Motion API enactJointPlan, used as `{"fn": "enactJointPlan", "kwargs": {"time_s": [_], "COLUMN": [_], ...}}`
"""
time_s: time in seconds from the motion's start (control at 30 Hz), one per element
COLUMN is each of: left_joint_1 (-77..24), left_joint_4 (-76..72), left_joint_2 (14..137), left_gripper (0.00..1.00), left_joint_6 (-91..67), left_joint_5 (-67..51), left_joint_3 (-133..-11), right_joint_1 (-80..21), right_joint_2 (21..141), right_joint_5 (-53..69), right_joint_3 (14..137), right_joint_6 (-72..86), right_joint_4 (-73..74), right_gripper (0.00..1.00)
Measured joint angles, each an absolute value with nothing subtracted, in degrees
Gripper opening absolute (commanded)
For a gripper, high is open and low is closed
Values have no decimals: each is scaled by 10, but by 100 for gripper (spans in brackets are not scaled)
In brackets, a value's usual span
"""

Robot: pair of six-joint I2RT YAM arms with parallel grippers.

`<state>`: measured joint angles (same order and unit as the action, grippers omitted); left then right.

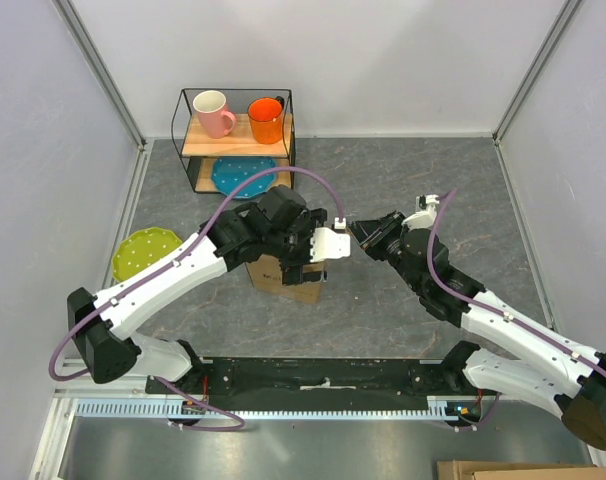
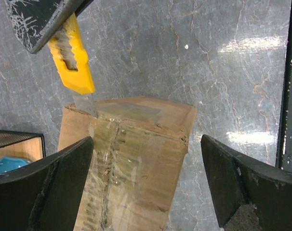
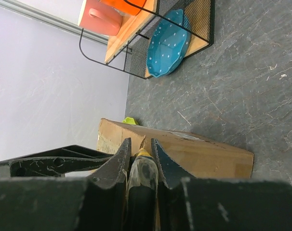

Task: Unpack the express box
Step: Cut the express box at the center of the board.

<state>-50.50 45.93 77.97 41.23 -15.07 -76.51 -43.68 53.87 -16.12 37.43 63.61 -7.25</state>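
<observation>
The express box [image 1: 288,282] stands on the grey table [image 1: 433,180] around the middle, a little left, just near of the wire rack [image 1: 236,140]. The left gripper [image 2: 146,139] hangs over the box with its jaws released and spread wide. One jaw is on each side of the carton and the taped top seam runs between them; neither seems to touch the cardboard. The right gripper [image 3: 140,144] reaches in from the right, its jaws clenched on a yellow utility knife [image 2: 73,62]. The blade tip is at the edge of the taped top.
</observation>
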Motion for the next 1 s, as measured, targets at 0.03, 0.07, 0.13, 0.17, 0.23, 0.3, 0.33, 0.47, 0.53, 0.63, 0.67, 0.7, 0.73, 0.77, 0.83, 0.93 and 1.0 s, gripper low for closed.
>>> {"fn": "enactJointPlan", "kwargs": {"time_s": [0.03, 0.07, 0.13, 0.17, 0.23, 0.3, 0.33, 0.47, 0.53, 0.63, 0.67, 0.7, 0.73, 0.77, 0.83, 0.93, 1.0], "left_joint_1": [-505, -505, -505, -505, -505, -505, -505, -505, -505, -506, -506, -506, -506, -506, -507, -505, -501], "left_joint_4": [456, 452, 446, 444, 439, 437, 436, 435, 434, 432, 433, 435, 437, 441, 455, 495, 520], "left_joint_2": [783, 785, 789, 790, 791, 791, 791, 791, 791, 791, 791, 790, 789, 787, 781, 767, 757], "left_gripper": [99, 99, 99, 99, 99, 99, 99, 99, 99, 99, 99, 99, 99, 99, 99, 99, 99], "left_joint_6": [413, 413, 413, 413, 413, 413, 413, 413, 413, 416, 418, 421, 425, 432, 448, 475, 488], "left_joint_5": [-150, -150, -150, -150, -150, -150, -150, -148, -145, -138, -136, -136, -136, -137, -139, -141, -142], "left_joint_3": [-765, -765, -766, -766, -766, -766, -766, -765, -765, -765, -765, -765, -765, -765, -764, -764, -764], "right_joint_1": [-438, -438, -441, -442, -446, -453, -458, -474, -488, -508, -515, -519, -520, -522, -526, -530, -531], "right_joint_2": [539, 538, 538, 538, 538, 539, 539, 542, 542, 542, 542, 542, 541, 541, 541, 540, 540], "right_joint_5": [-162, -163, -166, -166, -169, -170, -170, -181, -190, -196, -199, -204, -206, -207, -208, -209, -208], "right_joint_3": [374, 374, 374, 374, 374, 374, 374, 374, 374, 374, 374, 374, 374, 374, 374, 374, 374], "right_joint_6": [636, 635, 634, 634, 634, 634, 635, 645, 650, 660, 663, 665, 667, 669, 674, 676, 677], "right_joint_4": [-72, -72, -72, -72, -72, -73, -73, -73, -73, -69, -66, -65, -64, -62, -60, -57, -56], "right_gripper": [0, 0, 0, 0, 0, 0, 0, 0, 0, 0, 0, 0, 0, 0, 0, 0, 0]}}
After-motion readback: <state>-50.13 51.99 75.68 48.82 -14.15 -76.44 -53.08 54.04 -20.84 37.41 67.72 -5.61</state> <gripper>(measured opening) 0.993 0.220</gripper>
